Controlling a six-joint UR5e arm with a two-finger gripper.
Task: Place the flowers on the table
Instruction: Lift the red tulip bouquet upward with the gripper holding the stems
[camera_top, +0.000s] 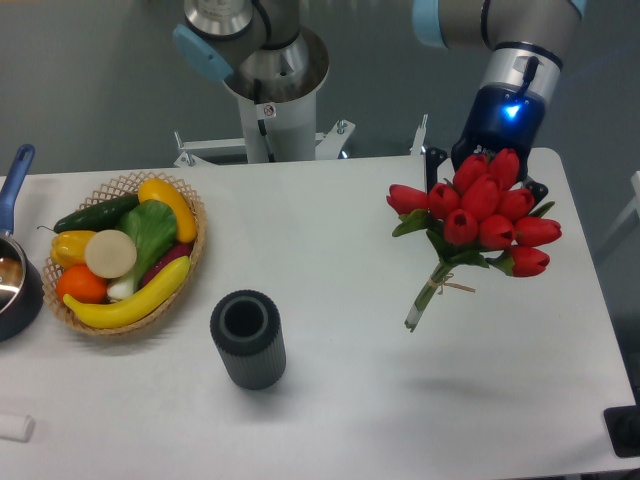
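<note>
near you, dark vase (247, 338) stands upright w/ mouth open. flowers (475, 220) hang above table (330, 250), far right, stems angled down-left, not yet laid. gripper (487, 160) behind the blooms; can't tell its grip.

Gripper fingers: hidden behind the bunch of red tulips with green stems (478, 215), so the jaws cannot be seen.
Dark blue pot with blue handle (14, 275): cut off by the left edge.
Small white object (14, 427): cut off at the left edge, cannot identify.
Black object (625, 430): cut off at the right edge.
</note>
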